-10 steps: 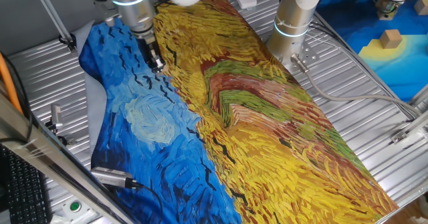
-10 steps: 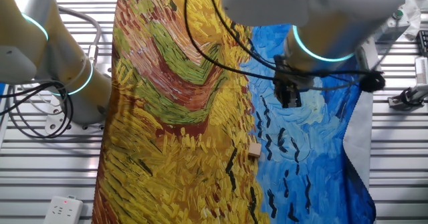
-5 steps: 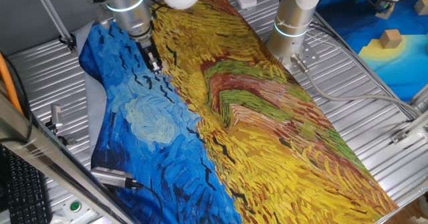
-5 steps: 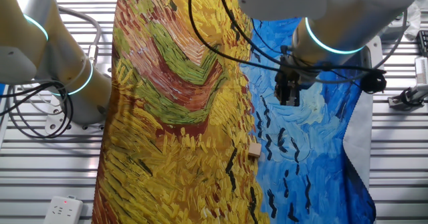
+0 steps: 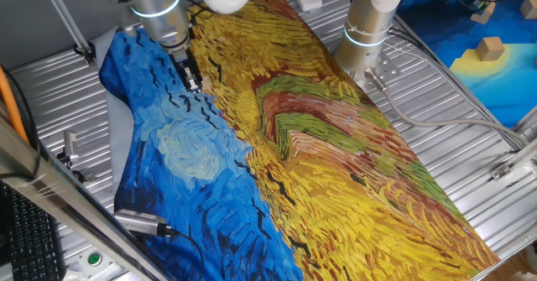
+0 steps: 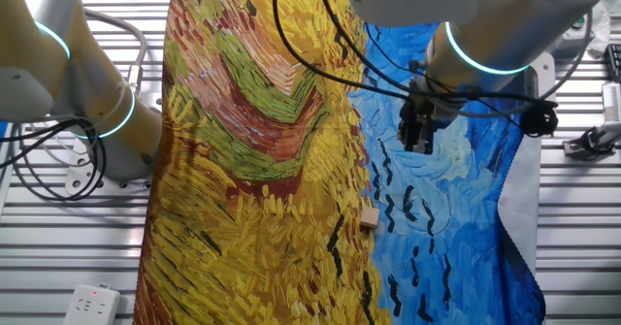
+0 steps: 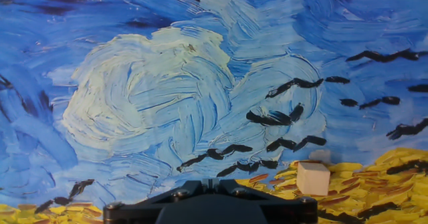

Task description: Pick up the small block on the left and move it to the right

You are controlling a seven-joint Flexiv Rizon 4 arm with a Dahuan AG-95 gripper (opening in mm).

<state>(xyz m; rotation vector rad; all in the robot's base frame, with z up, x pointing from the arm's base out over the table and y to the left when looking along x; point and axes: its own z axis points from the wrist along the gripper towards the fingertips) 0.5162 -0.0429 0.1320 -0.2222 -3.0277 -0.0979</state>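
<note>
The small tan wooden block [image 6: 369, 218] lies on the painted cloth, on the line where yellow meets blue. In the hand view the block [image 7: 312, 177] sits low and to the right of my fingers. My gripper [image 6: 417, 139] hangs over the blue part of the cloth, apart from the block and empty, with the jaws closed together. It shows too in one fixed view [image 5: 192, 80] and at the bottom edge of the hand view [image 7: 210, 184]. I can see the block in that fixed view.
A second white arm's base [image 5: 367, 38] stands beside the cloth; it also shows in the other fixed view [image 6: 87, 112]. Cables [image 6: 39, 160] lie on the ribbed metal table [image 5: 470, 147]. Another wooden block [image 5: 491, 48] rests on a separate blue and yellow cloth far right.
My gripper has turned slightly over the blue part of the cloth. The block has not moved.
</note>
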